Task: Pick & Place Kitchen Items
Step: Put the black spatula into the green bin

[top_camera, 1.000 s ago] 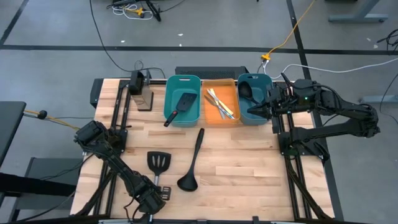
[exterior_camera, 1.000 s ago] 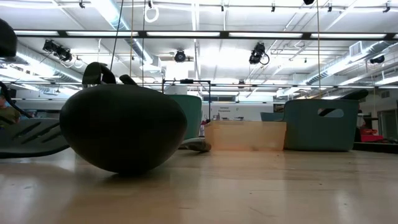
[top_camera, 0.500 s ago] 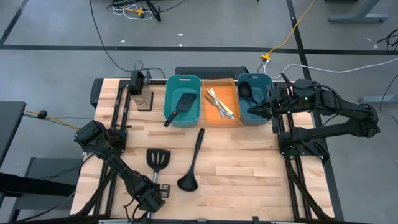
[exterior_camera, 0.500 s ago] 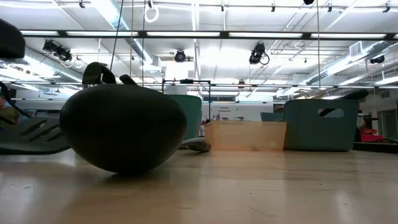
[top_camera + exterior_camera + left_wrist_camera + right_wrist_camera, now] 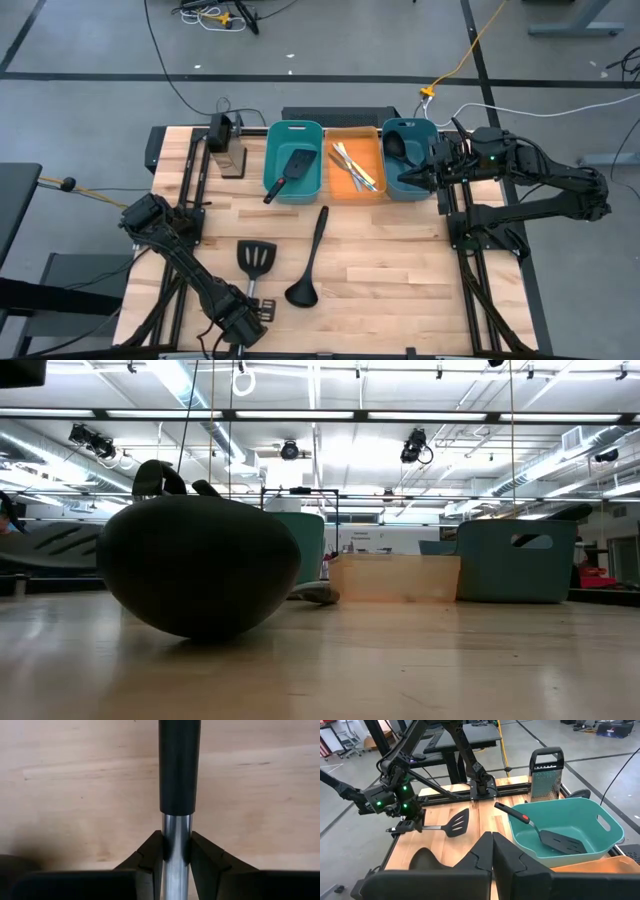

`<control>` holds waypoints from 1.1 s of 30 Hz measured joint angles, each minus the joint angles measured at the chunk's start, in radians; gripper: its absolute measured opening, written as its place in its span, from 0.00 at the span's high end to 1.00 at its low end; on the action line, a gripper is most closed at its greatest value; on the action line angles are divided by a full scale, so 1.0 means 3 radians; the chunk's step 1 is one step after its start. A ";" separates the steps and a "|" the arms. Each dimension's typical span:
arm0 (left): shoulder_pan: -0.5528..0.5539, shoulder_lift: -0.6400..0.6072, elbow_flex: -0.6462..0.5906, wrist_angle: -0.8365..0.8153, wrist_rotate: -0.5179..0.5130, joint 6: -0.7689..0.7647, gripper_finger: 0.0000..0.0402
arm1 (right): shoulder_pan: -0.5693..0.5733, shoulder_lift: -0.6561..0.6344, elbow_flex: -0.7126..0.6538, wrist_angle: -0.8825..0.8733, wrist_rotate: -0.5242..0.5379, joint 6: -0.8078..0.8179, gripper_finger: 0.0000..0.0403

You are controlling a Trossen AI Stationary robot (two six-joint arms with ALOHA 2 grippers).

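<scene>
Black slotted spatula [image 5: 254, 262] is clamped at its metal handle end by the left gripper [image 5: 176, 851], blade raised clear of the table [image 5: 400, 260]. Beside it a ladle [image 5: 308, 262] lies flat. Right gripper [image 5: 492, 851], fingers pressed together, is parked far off over the teal bin [image 5: 408, 160].

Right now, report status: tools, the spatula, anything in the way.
Left tool shut on spatula handle, blade off the table. Right tool shut, empty, by the bins. Ladle lies beside the spatula.

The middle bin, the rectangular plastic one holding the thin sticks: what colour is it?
Orange. The middle bin sits between two teal bins, clearest in the high view.
</scene>
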 joint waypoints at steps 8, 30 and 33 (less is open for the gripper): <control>0.0091 -0.0001 0.0141 -0.0265 -0.0080 -0.0006 0.80 | 0.0000 0.0000 0.0000 0.0000 0.0000 -0.0009 0.98; 0.0481 -0.0002 0.0715 -0.0886 -0.0270 0.0004 0.81 | 0.0000 0.0000 0.0000 0.0001 -0.0009 -0.0027 0.98; 0.0546 -0.0002 0.0807 -0.0938 -0.0305 0.0003 0.81 | 0.0000 0.0000 0.0000 0.0001 -0.0010 -0.0031 0.98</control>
